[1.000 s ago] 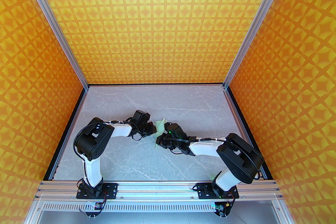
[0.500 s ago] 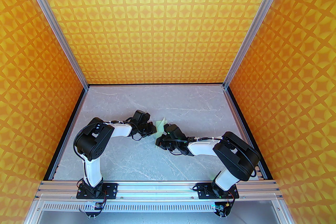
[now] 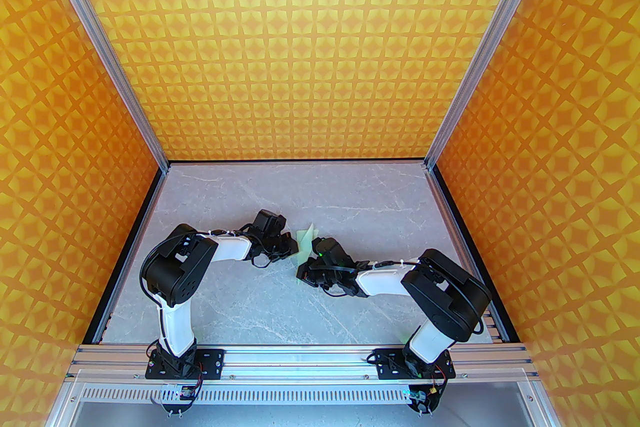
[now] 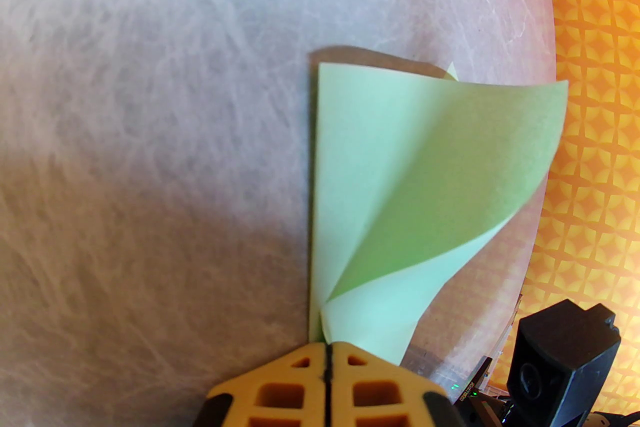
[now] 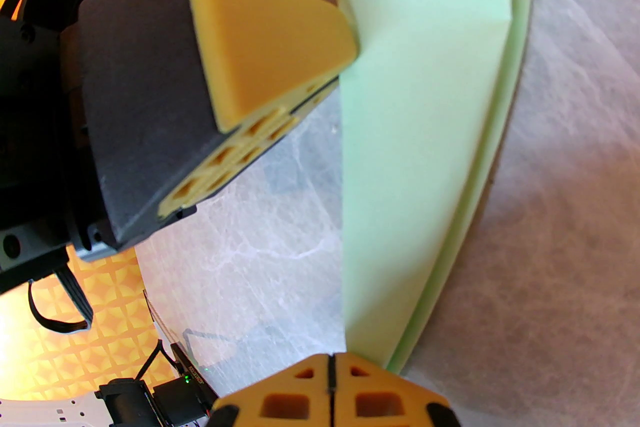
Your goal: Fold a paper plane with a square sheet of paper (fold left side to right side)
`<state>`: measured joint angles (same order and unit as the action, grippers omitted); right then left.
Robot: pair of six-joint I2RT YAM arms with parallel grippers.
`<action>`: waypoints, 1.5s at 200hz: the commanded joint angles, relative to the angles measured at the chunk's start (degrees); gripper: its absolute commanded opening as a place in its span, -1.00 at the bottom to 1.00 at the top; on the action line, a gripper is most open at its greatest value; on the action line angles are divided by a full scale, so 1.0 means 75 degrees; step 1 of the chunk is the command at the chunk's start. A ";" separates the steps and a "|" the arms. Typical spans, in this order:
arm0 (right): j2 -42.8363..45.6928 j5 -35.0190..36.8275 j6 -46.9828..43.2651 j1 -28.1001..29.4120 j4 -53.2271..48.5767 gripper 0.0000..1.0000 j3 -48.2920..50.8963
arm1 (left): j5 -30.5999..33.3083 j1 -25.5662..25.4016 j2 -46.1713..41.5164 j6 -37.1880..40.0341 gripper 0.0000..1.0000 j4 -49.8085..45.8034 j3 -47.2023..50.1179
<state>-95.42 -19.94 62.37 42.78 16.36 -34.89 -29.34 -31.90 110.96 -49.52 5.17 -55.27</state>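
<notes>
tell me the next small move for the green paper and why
Probably lower the lifted flap flat before creasing. Both the left gripper and right gripper are shut on the square sheet of paper, and in the left wrist view its upper layer curls up off the lower one.

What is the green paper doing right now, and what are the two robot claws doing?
paper, folded over, one flap curling up off the table.
left gripper, shut on the left edge of the paper.
right gripper, shut, tips against the paper's near end.
</notes>
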 commanded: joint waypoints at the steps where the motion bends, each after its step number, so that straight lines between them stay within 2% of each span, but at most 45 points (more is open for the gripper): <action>1: -0.0079 0.0109 -0.0001 0.0061 -0.0006 -0.88 0.0120 | 0.0154 -0.0294 0.0223 -0.0042 -0.84 -0.0089 0.0085; 109: 0.0139 0.0246 -0.0125 0.0061 -0.0289 -0.87 0.0158 | 0.0157 -0.0335 0.0241 -0.0019 -0.84 -0.0110 0.0058; 153: 0.0830 0.0499 -0.0487 0.0061 -0.1302 -0.65 -0.0108 | 0.0158 -0.0364 0.0241 -0.0031 -0.83 -0.0096 0.0041; 227: 0.0506 0.0339 -0.0096 0.0049 -0.0664 -0.45 0.0094 | 0.0151 -0.0381 0.0243 -0.0042 -0.84 -0.0046 0.0080; 258: 0.0294 0.0319 -0.0031 0.0038 -0.0510 -0.53 0.0071 | 0.0155 -0.0389 0.0241 -0.0054 -0.84 -0.0013 0.0103; 300: 0.0471 0.0257 -0.0071 0.0026 -0.0400 -0.73 0.0064 | 0.0152 -0.0396 0.0294 -0.0066 -0.84 0.0001 0.0091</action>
<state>-92.68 -17.56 61.76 42.78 11.70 -34.33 -29.06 -32.08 110.93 -49.52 5.15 -55.29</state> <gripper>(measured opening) 0.147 0.085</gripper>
